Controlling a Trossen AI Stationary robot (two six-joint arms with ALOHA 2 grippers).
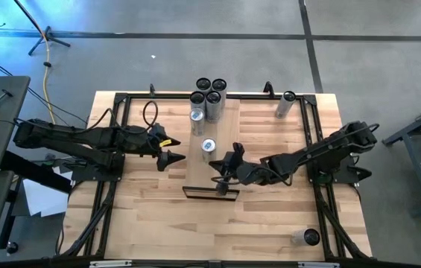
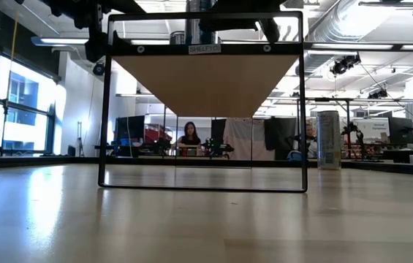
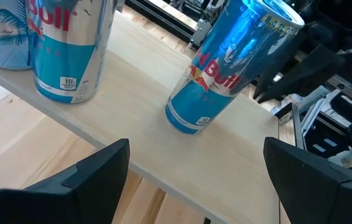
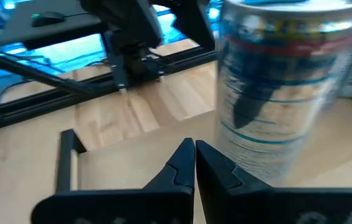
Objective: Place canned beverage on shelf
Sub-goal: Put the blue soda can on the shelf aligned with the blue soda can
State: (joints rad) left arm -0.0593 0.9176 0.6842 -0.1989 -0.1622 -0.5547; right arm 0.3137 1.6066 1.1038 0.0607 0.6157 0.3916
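Since it's a slim aluminium can [image 3: 225, 68], I'd guess it handles light and a bit slippery, with thin walls that dent if squeezed hard. Tall and narrow also means tippy, so the sensible hold is around the middle of the body, not up near the rim.

Looks-wise it's a blue and silver Red Bull can with a plain silver top, shiny all round. Right now it stands upright on the shelf [image 1: 211, 175], the long pale wood board running down the middle of the table, roughly halfway along it. More cans [image 1: 209, 97] sit clustered at the shelf's far end, one stands on the table [image 1: 158, 216] near the far right corner, and another lies near the right front corner.

The right gripper [image 1: 223, 182] sits over the shelf just in front of the can, and from its wrist camera the fingers are pressed together with nothing between them, the can just beside them. The left gripper [image 1: 174, 158] hovers off the shelf's left edge, fingers spread wide and empty, pointed at the can.

Judging by that, the can looks placed already, though the right gripper is close enough to knock it.
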